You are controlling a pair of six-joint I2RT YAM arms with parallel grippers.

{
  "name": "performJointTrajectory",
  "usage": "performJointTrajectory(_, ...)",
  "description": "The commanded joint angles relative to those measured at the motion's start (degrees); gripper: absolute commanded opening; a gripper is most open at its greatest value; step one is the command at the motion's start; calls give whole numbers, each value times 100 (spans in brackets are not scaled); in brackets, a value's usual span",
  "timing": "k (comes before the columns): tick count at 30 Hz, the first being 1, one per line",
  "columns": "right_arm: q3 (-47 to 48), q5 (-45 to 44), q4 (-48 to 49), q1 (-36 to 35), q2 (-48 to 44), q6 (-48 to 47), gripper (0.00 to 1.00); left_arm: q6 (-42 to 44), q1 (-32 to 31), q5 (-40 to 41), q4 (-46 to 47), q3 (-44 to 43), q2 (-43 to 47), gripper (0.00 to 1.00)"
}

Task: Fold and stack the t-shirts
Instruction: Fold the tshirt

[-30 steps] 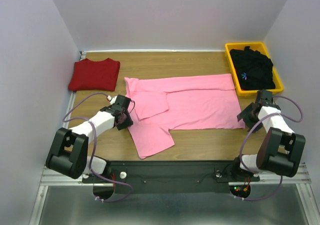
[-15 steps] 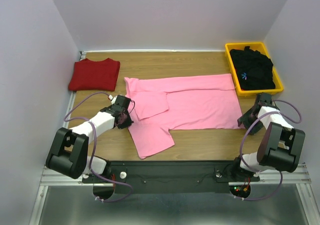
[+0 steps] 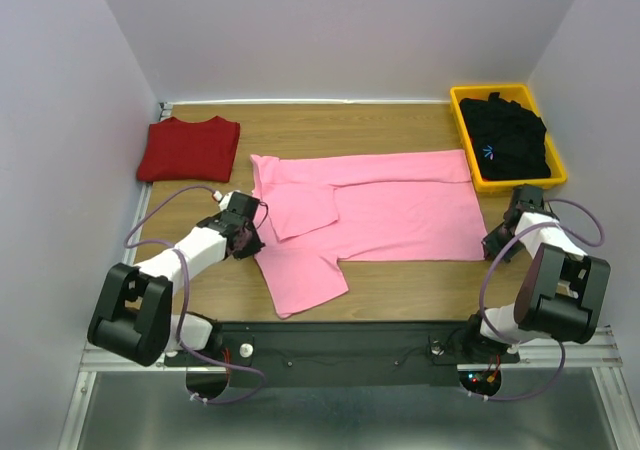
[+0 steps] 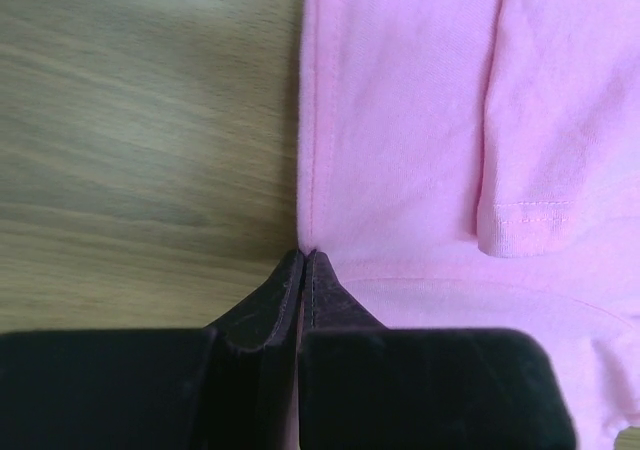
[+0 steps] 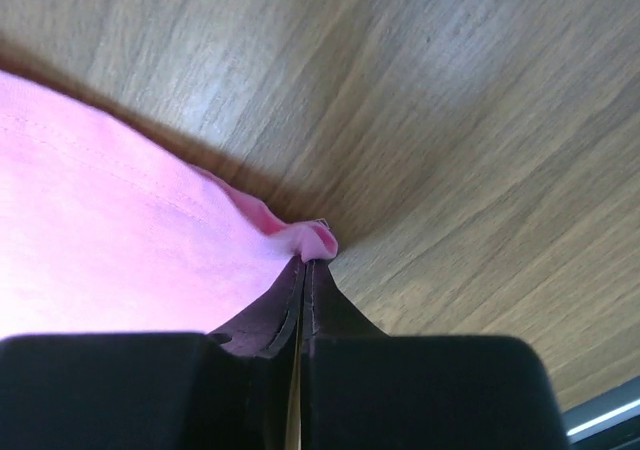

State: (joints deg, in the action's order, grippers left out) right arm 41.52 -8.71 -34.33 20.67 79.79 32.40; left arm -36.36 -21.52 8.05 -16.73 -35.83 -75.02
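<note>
Right now the pink t-shirt (image 3: 390, 205) lies spread flat across the middle of the wooden table (image 3: 400, 125), with one flap of it reaching toward the near edge on the left side. The left gripper (image 3: 255, 240) is down at the shirt's left edge; in the left wrist view its fingers (image 4: 335, 305) are pressed together with a thin strip of pink cloth caught between them, so it is clamped on the fabric's border right where cloth meets bare wood. The right gripper (image 3: 495, 242) sits at the shirt's near right corner, and the right wrist view shows its jaws closed tight on a small bunched fold of the pink cloth, lifted slightly off the wood. The dark red t-shirt (image 3: 190, 148) rests folded at the far left corner of the table, well apart from the pink one. The black t-shirt (image 3: 510, 130), showing a small blue mark (image 3: 488, 152), is crumpled inside the yellow bin (image 3: 520, 182) at the far right.
</note>
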Motion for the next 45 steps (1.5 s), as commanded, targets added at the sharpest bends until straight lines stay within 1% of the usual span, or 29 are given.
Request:
performJointTrajectory(1,181,-26,198,25,-270,29,1,-73,209,398,-418,33,515,0)
performJointTrajectory(5,321,36,49,25,-525,3,1,-64,376,381,-664,-99,664,0)
performJointTrajectory(10,576,62,-214,25,-789,-111,1,32,534,293,-761,-213,726,0)
performJointTrajectory(15,901,124,-355,25,-886,-182,1,199,736,267,-893,-468,787,0)
performJointTrajectory(18,1095,203,-373,25,-746,-234,1,340,973,214,-876,-573,761,0)
performJointTrajectory(25,1657,580,-303,25,-157,-296,1,595,1185,65,-841,-1030,542,0)
performJointTrajectory(30,2000,1151,-93,25,387,-322,1,700,1211,-216,-691,-1232,121,0)
performJointTrajectory(33,2158,1327,-4,25,572,-296,1,709,1229,-287,-639,-1373,-38,0)
performJointTrajectory(45,2589,1697,286,-27,1451,-305,1,850,1317,-489,-436,-1962,-987,0)
